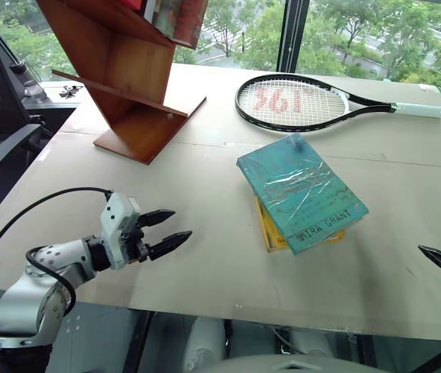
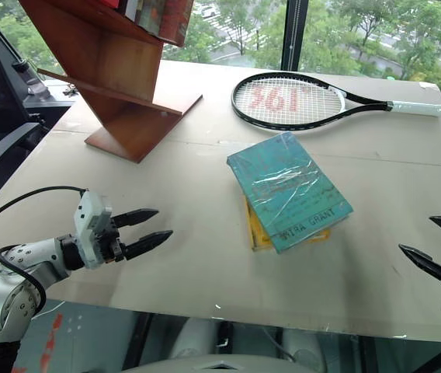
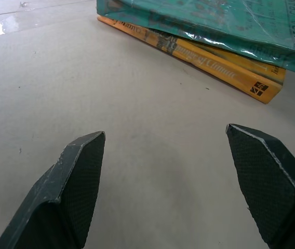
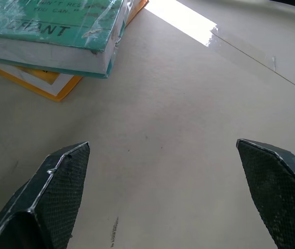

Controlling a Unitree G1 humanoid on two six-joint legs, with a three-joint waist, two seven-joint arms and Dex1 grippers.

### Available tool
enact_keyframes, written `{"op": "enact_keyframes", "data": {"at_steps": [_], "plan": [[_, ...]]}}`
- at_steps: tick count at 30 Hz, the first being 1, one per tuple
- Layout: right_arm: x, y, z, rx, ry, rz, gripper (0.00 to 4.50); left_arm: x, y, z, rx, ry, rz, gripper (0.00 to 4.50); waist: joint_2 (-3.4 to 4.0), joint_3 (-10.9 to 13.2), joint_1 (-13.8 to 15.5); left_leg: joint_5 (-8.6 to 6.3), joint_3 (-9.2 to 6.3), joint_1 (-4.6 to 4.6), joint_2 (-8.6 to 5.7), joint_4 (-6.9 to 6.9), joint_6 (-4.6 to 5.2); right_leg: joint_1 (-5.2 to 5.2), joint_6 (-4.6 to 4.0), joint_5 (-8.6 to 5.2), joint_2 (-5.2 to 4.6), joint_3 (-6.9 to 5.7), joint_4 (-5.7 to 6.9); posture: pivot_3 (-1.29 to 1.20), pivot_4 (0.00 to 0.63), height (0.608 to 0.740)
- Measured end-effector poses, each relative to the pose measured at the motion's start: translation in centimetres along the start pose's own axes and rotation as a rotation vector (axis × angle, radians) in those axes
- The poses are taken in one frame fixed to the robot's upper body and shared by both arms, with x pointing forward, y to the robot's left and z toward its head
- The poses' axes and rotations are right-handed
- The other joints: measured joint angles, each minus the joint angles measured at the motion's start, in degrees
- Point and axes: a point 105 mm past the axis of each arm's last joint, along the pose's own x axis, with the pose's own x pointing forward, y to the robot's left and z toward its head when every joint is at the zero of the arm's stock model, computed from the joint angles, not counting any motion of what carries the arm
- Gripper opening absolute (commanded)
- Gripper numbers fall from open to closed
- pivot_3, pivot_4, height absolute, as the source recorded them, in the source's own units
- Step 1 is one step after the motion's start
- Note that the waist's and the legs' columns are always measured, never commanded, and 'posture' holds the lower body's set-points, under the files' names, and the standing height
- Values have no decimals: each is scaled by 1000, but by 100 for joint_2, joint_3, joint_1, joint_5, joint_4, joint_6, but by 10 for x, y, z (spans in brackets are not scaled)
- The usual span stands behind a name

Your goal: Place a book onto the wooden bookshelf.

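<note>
Left eye view: book lies between both open hands.

Left arm: silver-grey rounded metal segments, black joint rings, near the table front edge. White boxy wrist block behind the left gripper — a black cable loops from it back to the forearm. 2 black fingers, tapered to points; in the left wrist view the fingers show a fine cross-hatch grip texture on the inner faces. Right gripper — same 2 black pointed fingers, same textured pads, thin black cable beside them.
</note>
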Motion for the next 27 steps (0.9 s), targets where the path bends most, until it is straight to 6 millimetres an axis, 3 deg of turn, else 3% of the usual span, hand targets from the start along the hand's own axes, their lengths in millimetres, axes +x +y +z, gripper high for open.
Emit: {"op": "enact_keyframes", "data": {"at_steps": [3, 5, 6, 8, 11, 12, 14, 15, 16, 19, 23, 27], "plan": [[8, -4, 8, 22, -44, -30, 4500, 0, 0, 2, -2, -8, -10, 3817, -4, 2, -19, 0, 2, 2, 8, 2, 0, 0, -1, 1, -1, 2, 1, 0, 150, 739], [32, 0, 37, 33, -142, -17, 4500, 6, -6, 20, 28, -58, -65, 3817, 0, 7, -74, 0, 10, 2, 24, 10, -1, -3, -9, 8, -7, 10, 3, 0, 150, 739], [46, 11, 57, 22, -177, 27, 4241, 9, -15, 37, 77, -99, -117, 3849, 2, 6, -87, 0, 8, 5, 26, 9, -1, -2, -11, 8, -7, 7, 6, 0, 150, 739], [56, 17, 74, 25, -194, 47, 3692, 11, -26, 50, 112, -134, -166, 3856, 5, 4, -82, 0, 10, 3, 25, 3, -2, -2, -12, 7, -6, 6, 1, 0, 150, 739], [81, 12, 89, 34, -166, 24, 2144, 8, -35, 52, 109, -139, -205, 3856, 5, 6, -97, -1, 19, -10, 21, -6, -3, -17, -13, 7, 9, 6, -5, 0, 150, 739], [91, 8, 92, 28, -139, 2, 1920, 7, -38, 52, 119, -129, -220, 3856, 5, 7, -107, -1, 24, -12, 20, -8, -2, -21, -12, 7, 12, 9, -6, 0, 150, 739], [108, -3, 90, 2, -56, -60, 802, 4, -45, 52, 154, -120, -248, 3856, 5, 7, -116, -1, 31, -19, 17, -10, -2, -31, -12, 7, 13, 14, -8, 0, 150, 739], [110, -5, 89, -4, -40, -74, 565, 4, -46, 52, 161, -120, -253, 3856, 8, 9, -105, -1, 31, -23, 14, -11, -2, -35, -12, 7, 13, 13, -8, 0, 150, 739], [118, -8, 88, -23, -8, -91, 15, 2, -47, 51, 167, -118, -247, 3856, 7, 9, -104, 0, 27, -31, 12, -8, -1, -42, -11, 7, 14, 11, -8, 0, 150, 739], [138, -13, 77, -69, 100, -114, 15, 1, -54, 47, 167, -108, -256, 3856, 8, 9, -113, 0, 28, -44, 10, -4, 0, -54, -9, 8, 15, 13, -5, 0, 150, 739], [152, 8, 62, -106, 169, -17, 15, -1, -52, 39, 145, -90, -220, 3856, 8, 9, -103, 0, 22, -56, 13, -2, 0, -62, 11, 18, 22, 10, -4, 0, 150, 739], [158, 32, 70, -122, 125, 75, 15, -2, -53, 33, 122, -78, -197, 3856, 9, 10, -125, 0, 22, -56, 19, 1, -1, -62, 13, 19, 27, 10, -3, 0, 150, 739]]}}
